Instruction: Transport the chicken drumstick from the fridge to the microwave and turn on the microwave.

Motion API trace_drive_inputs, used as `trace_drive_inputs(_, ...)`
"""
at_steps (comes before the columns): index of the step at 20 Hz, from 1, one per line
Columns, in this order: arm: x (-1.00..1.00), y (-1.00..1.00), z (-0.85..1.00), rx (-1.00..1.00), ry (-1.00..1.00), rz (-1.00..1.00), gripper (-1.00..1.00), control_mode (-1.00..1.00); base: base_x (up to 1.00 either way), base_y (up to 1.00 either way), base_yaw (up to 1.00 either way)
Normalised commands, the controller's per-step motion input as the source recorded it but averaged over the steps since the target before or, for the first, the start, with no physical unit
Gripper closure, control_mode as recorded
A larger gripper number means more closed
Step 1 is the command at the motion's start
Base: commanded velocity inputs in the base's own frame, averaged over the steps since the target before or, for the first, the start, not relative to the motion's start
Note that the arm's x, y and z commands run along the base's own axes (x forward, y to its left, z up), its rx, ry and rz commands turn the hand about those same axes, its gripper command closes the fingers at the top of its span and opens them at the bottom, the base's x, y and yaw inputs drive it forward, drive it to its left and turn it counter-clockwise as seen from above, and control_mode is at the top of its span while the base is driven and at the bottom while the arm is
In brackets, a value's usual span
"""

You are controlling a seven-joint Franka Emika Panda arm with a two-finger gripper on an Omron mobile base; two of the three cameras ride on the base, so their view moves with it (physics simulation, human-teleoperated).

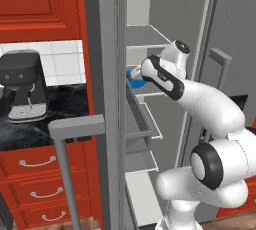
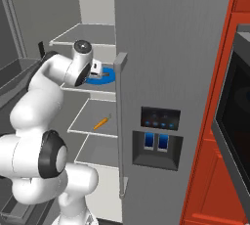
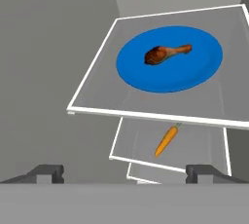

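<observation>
We see another shelf above the blue plate (image 3: 170, 65) on its shelf (image 3: 97, 89) inside the fridge (image 2: 171, 48), overhanging the chicken drumstick (image 3: 163, 54). The shelf's white front edge lies between us and the carrot (image 3: 166, 140) below.

You have one brown chicken drumstick (image 3: 165, 53) on one round blue plate (image 3: 146, 72), one orange carrot (image 3: 166, 140), one tall grey fridge (image 2: 166, 48) and one black coffee machine (image 1: 22, 86).
</observation>
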Motion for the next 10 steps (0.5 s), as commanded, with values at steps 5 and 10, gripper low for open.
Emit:
trace_drive_inputs(5,0.35,0.0,-0.13,0.0,-0.04,-0.02,-1.0,-1.0,0.0,0.0,0.0)
trace_drive_inputs(10,0.37,0.0,-0.15,0.0,-0.07,-0.05,-1.0,-1.0,0.0,0.0,0.0)
